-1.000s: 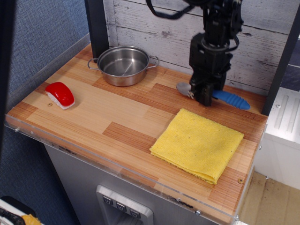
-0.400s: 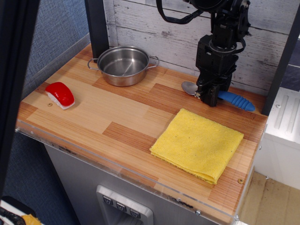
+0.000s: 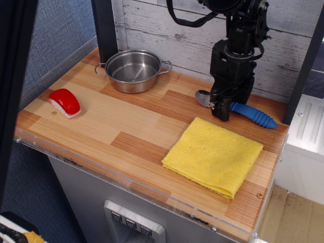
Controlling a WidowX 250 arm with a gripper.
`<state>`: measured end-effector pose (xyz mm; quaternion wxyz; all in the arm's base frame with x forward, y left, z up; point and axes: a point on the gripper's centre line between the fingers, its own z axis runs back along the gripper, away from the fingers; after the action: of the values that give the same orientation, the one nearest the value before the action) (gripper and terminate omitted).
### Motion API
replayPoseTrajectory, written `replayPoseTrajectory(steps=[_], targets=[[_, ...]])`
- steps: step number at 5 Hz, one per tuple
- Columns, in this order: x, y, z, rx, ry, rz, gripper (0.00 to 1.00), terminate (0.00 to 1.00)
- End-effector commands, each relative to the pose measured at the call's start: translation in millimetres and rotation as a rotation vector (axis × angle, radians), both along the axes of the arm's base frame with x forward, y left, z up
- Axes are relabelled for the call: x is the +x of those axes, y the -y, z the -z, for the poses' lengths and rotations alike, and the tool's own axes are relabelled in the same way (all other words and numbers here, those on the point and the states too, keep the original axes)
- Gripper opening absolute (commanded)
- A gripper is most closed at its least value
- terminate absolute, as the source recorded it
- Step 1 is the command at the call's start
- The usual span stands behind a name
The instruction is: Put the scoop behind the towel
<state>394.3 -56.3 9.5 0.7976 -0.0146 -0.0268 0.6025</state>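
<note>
The scoop [image 3: 253, 114] lies low over the table at the back right, just behind the yellow towel [image 3: 212, 154]. Its silver bowl points left and its ribbed blue handle points right. My gripper [image 3: 221, 110] comes straight down on the scoop's neck, between bowl and handle, and is shut on it. The fingertips sit close to the towel's back edge. The neck of the scoop is hidden by the fingers. The towel lies flat at the front right of the table.
A round steel pot [image 3: 134, 70] with two handles stands at the back left. A small red-and-white object [image 3: 65, 102] lies at the left edge. A black post [image 3: 105, 28] rises behind the pot, a plank wall runs along the back, and a dark post [image 3: 304, 71] stands at the right.
My gripper has carried the scoop a little to the right and lowered it toward the table behind the towel. The handle now points slightly downward.
</note>
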Motion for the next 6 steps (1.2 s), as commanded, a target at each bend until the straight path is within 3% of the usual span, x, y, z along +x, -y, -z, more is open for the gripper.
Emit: replayPoseTrajectory(steps=[1,2,3,4,6], targets=[[-7,-23,-56,0.023,0.123,0.044,1.00,0.00],[-15,-34,-78,0.047,0.131,0.093,1.00,0.00],[-27,-48,-90,0.143,0.034,0.218,1.00,0.00],[-44,-71,-99,0.224,-0.087,0.483,1.00,0.00],[-81,-121,-104,0.253,-0.172,0.995,1.00,0.00]])
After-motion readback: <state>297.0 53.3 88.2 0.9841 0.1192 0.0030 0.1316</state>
